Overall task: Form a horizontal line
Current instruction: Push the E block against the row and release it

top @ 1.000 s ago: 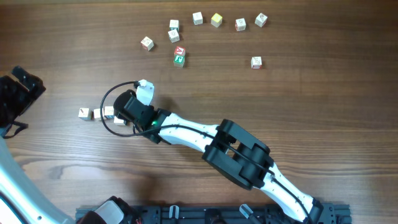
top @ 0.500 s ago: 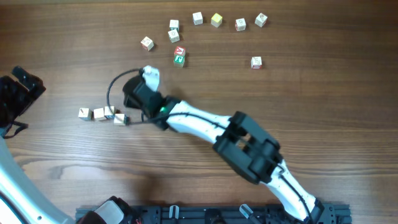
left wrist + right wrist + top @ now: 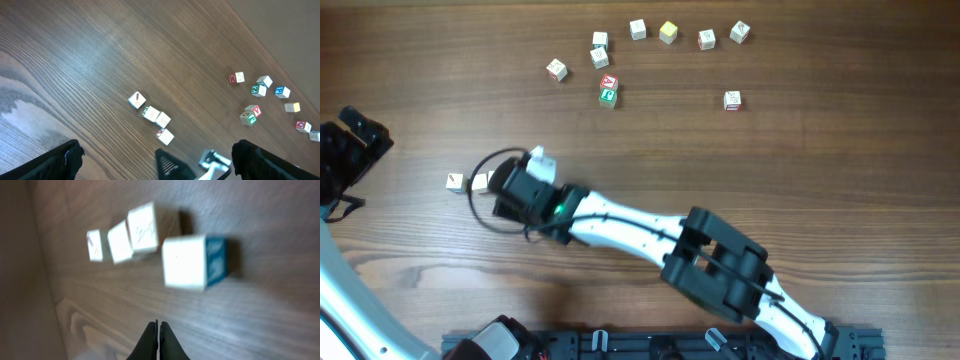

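The horizontal line (image 3: pixel 150 113) is a short row of whitish letter cubes on the wood table. The middle two touch edge to edge, the leftmost stands a small gap apart, and the fourth cube (image 3: pixel 187 262), blue on one side, sits slightly out of line at the end. Overhead, only the two left cubes (image 3: pixel 466 182) show, because the right arm's wrist covers the others. My right gripper (image 3: pixel 158 330) is shut with nothing in it, its tips just short of the blue-sided cube. My left gripper (image 3: pixel 157 146) hangs wide open and empty, high above the table at the far left (image 3: pixel 350 150).
Several loose cubes lie scattered at the back: a red one (image 3: pixel 608 82) touching a green one (image 3: pixel 608 97), a yellowish one (image 3: pixel 667 32), a lone one (image 3: pixel 732 99) further right. The right arm (image 3: pixel 650 230) stretches diagonally from the front right.
The right gripper closed from half open to shut. It swung away behind the row, then came back left over the row's right end, hiding two cubes overhead.
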`<state>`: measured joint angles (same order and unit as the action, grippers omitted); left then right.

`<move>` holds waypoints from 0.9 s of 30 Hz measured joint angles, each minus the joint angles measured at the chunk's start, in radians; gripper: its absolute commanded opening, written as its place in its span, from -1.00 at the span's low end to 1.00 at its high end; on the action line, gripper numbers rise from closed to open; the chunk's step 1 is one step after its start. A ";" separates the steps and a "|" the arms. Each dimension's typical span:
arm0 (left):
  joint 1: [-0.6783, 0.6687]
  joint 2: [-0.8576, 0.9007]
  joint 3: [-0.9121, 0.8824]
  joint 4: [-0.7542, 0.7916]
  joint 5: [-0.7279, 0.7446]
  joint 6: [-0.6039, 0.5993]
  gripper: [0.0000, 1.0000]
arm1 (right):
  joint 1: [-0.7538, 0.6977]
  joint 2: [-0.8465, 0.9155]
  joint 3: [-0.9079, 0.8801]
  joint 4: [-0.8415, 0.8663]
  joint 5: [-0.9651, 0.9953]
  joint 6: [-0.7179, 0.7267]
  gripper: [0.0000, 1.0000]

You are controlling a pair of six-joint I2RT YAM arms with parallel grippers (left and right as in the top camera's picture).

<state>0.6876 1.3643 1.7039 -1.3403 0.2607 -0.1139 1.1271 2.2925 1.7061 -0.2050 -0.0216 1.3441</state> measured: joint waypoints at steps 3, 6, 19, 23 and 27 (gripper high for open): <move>0.000 0.000 0.000 0.000 0.000 0.000 1.00 | 0.024 0.000 0.000 0.003 0.016 0.023 -0.91; 0.000 0.000 0.000 0.000 0.000 0.000 1.00 | 0.029 0.000 0.000 0.004 0.032 0.041 -0.91; 0.000 0.000 0.000 0.000 0.000 0.000 1.00 | 0.025 0.077 0.000 0.019 0.077 0.151 -0.91; 0.000 0.000 0.000 0.000 0.000 0.000 1.00 | 0.023 0.079 0.000 0.024 0.084 0.177 -0.91; 0.000 0.000 0.000 0.000 0.000 0.000 1.00 | 0.019 0.080 0.000 0.034 0.094 0.208 -0.91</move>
<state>0.6876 1.3643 1.7039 -1.3403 0.2607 -0.1139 1.1465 2.3726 1.7061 -0.1707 0.0723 1.5520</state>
